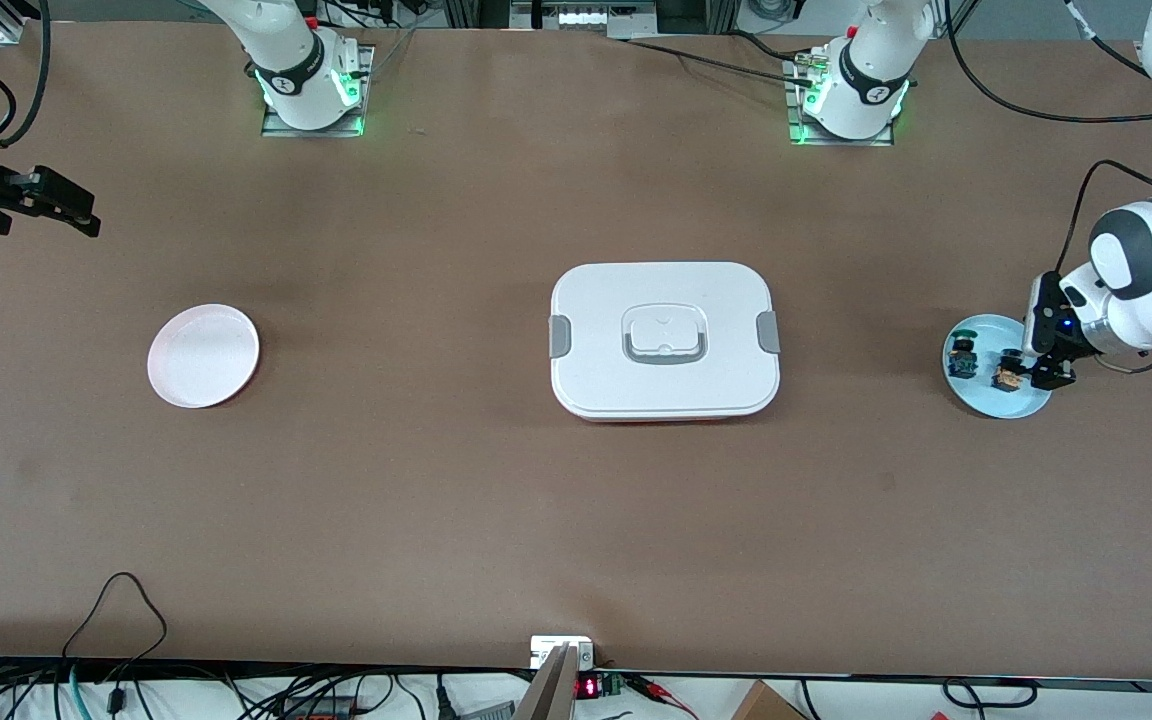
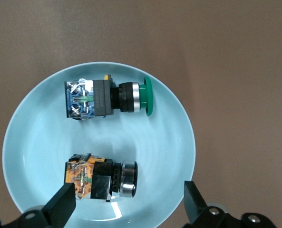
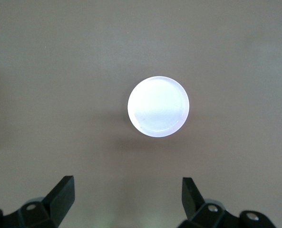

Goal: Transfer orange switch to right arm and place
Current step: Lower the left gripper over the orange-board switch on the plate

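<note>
The orange switch (image 2: 100, 178) lies on its side in the pale blue plate (image 2: 26, 123), its orange end beside one finger (image 2: 62, 202) of my left gripper (image 2: 129, 197). That gripper hangs open just over the plate (image 1: 976, 400), with the switch (image 1: 1008, 378) partly between its fingers and not gripped. Seen from the front, the left gripper (image 1: 1044, 372) is at the left arm's end of the table. My right gripper (image 1: 71, 212) waits open in the air at the right arm's end, its fingers (image 3: 62, 194) empty.
A second switch with a green button (image 2: 107, 97) lies in the same blue plate (image 1: 963, 358). A white plate (image 1: 203, 355) (image 3: 158, 106) sits toward the right arm's end. A white lidded box (image 1: 664, 340) stands mid-table. Cables run along the table's edges.
</note>
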